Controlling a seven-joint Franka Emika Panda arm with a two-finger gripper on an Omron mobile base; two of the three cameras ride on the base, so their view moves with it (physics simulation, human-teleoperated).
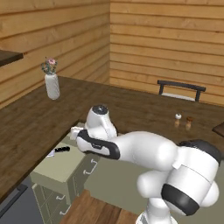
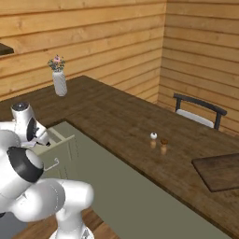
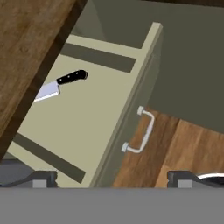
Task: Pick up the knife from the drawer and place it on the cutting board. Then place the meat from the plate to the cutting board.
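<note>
Drawer stands pulled out, so you can reach in from above. Knife lies flat near its back edge, blade partly under the table overhang. Jaws spread wide, empty, above the drawer front. Cutting board sits well apart.

Knife lies in the open drawer, blade partly under the counter

The countertop overhangs the knife blade; the handle end lies exposed on the open drawer floor.
</note>
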